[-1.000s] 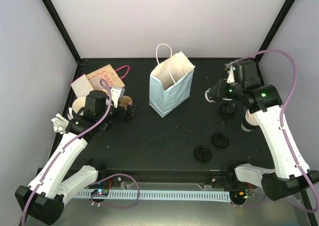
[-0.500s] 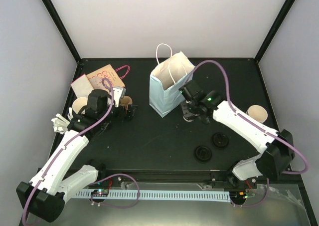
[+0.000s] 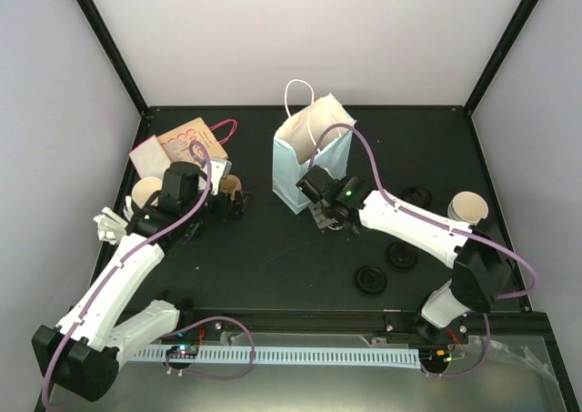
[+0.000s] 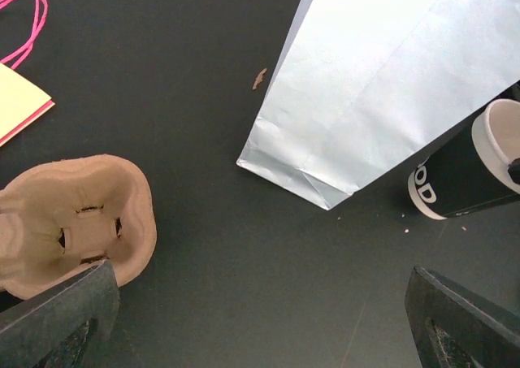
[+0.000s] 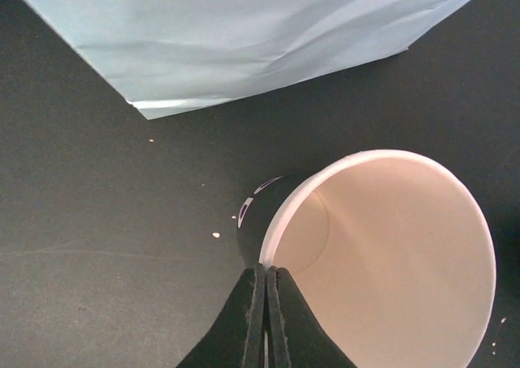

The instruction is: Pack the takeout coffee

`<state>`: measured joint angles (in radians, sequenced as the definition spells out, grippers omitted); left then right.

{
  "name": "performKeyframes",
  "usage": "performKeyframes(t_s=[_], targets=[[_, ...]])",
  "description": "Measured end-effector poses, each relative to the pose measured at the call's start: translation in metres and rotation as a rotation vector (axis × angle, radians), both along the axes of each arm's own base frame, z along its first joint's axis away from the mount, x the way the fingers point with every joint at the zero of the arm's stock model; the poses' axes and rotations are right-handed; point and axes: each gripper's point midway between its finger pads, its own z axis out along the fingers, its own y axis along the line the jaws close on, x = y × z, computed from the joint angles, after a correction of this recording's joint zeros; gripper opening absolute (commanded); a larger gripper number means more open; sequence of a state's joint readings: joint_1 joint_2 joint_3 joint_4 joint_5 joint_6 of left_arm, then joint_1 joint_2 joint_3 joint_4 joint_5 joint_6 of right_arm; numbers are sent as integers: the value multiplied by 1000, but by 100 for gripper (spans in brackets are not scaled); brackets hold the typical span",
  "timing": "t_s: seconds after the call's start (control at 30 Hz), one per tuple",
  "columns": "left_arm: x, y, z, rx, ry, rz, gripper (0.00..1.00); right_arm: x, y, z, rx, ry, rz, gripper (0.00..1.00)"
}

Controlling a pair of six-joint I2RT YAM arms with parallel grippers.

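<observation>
My right pincer (image 5: 265,277) is pressed together on the thin wall of the black paper cup (image 5: 382,254), at its rim. The cup leans tilted just beside the near corner of the pale blue paper bag (image 5: 244,43), low over the black table (image 5: 97,246); I cannot tell whether its base touches down. My left pincer (image 4: 260,335) is spread wide and holds nothing, hovering near the moulded pulp cup carrier (image 4: 77,218). The cup looks empty and light, with a stiff rolled rim but a soft wall that would crease under a hard squeeze (a one-sided pinch may also let it swing), so I judge the rim the right place to hold. The bag is thin paper, standing upright with its mouth open at the top, and a knock would probably tip it. Open table lies on the near side of the bag; the black lids (image 3: 370,278) sit well apart to my right
</observation>
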<state>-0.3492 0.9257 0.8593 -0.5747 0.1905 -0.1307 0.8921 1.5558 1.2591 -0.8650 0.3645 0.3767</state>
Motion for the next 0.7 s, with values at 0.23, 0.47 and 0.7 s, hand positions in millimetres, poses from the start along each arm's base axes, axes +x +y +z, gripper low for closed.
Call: performKeyframes(t_s=[0.23, 0.47, 0.7], targets=[[1, 0, -3, 4, 7, -1, 99, -5, 10, -11, -13, 12, 25, 5], [2, -1, -6, 11, 18, -3, 99, -7, 13, -18, -25, 13, 29, 44], [2, -1, -7, 13, 18, -5, 99, -7, 10, -9, -12, -17, 14, 55]])
